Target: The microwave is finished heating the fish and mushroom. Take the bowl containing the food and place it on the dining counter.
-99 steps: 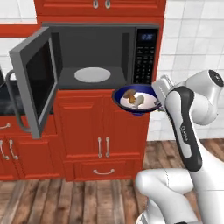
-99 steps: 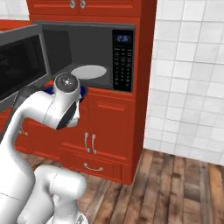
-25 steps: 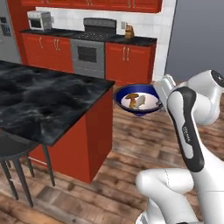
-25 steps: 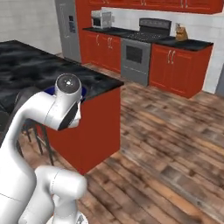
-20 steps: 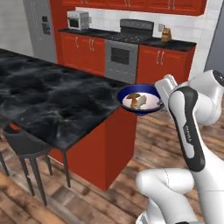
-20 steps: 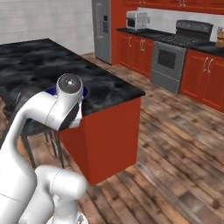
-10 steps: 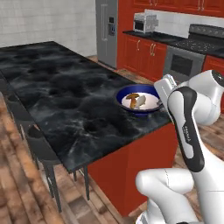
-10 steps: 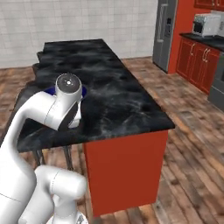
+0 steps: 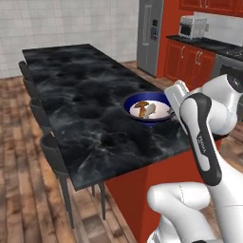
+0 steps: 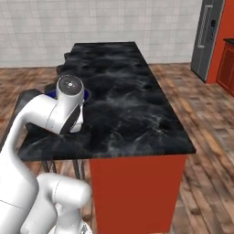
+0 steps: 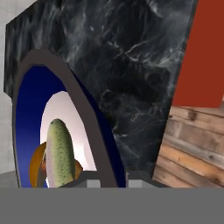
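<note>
My claw (image 9: 173,105) is pinched tight on the near rim of the bowl (image 9: 148,109), a small round dish, glossy dark blue outside and along the lip, smooth white inside. In the left base view I hold it level over the dining counter (image 9: 90,109), above the corner nearest my base; whether its foot touches the stone I cannot tell. Inside lie the fish (image 9: 151,110), a pale piece, and beside it the mushroom (image 9: 140,107) with its rounded brown cap. In the hand view the bowl's rim (image 11: 83,113) curves up as a thick grey-edged arc, and the fish shows as a long, speckled, greenish form. The counter top is a long rectangle of polished black marble threaded with thin white veins, carried on a flat red base (image 10: 137,192). Dark stools (image 9: 52,152) line its far long side over the plank wood floor (image 10: 205,137).
</note>
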